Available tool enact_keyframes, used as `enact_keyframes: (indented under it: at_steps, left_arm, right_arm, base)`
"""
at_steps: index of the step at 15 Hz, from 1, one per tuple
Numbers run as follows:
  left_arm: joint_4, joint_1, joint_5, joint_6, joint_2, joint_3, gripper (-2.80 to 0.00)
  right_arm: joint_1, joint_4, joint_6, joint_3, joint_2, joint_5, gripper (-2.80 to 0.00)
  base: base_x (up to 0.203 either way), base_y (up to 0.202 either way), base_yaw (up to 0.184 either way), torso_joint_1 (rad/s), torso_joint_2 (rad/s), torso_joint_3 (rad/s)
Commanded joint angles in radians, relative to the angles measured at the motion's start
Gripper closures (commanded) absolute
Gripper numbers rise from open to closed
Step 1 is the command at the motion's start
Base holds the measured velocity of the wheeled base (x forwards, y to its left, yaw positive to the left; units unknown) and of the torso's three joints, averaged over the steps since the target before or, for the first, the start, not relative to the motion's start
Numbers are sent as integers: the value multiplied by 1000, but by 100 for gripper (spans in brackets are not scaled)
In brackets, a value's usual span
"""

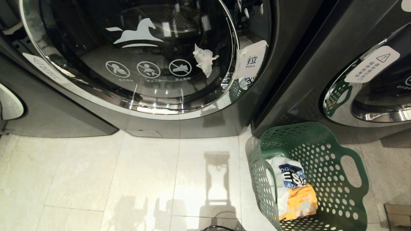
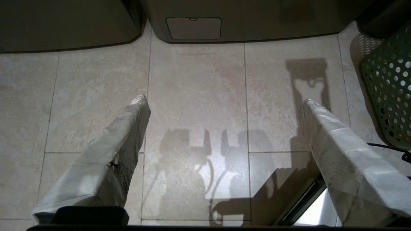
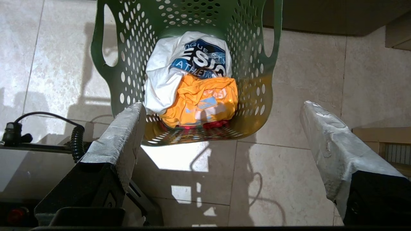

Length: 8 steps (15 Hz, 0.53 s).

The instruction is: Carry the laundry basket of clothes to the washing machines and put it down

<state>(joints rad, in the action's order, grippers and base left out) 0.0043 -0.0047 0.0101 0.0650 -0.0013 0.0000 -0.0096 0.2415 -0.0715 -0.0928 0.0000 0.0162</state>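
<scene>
Head view, basket: the laundry basket (image 1: 313, 179) stands on the tiled floor (image 1: 128, 179) at the foot of the washing machines (image 1: 135, 64), just before the gap between two of them. So it looks already set down where the task wants it.
Head view, contents: the clothes (image 1: 293, 189) lie heaped inside, white over yellow-orange.
Head view, arms: neither shows.
Left wrist view, gripper: the left gripper (image 2: 223, 101) hangs spread wide and empty over bare tiles; the basket's wall sits off to one side, apart from it.
Right wrist view, gripper: the right gripper (image 3: 221, 107) hangs released and empty above the basket's near rim, gripping nothing.
Right wrist view, obstacles: a coiled cable (image 3: 77, 141) lies on the robot's base, near one finger.
</scene>
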Motion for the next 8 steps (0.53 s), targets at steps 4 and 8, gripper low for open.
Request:
enact_keyframes:
  at_steps: [4, 8]
  left_arm:
    - [-1, 0, 1, 2, 0, 0, -280]
    - [0, 0, -2, -2, 0, 0, -280]
  right_arm:
    - [-1, 1, 47, -2, 2, -4, -280]
    - [0, 0, 48, -1, 2, -13, -280]
  base:
    - [0, 0, 0, 0, 0, 0]
    - [0, 0, 0, 0, 0, 0]
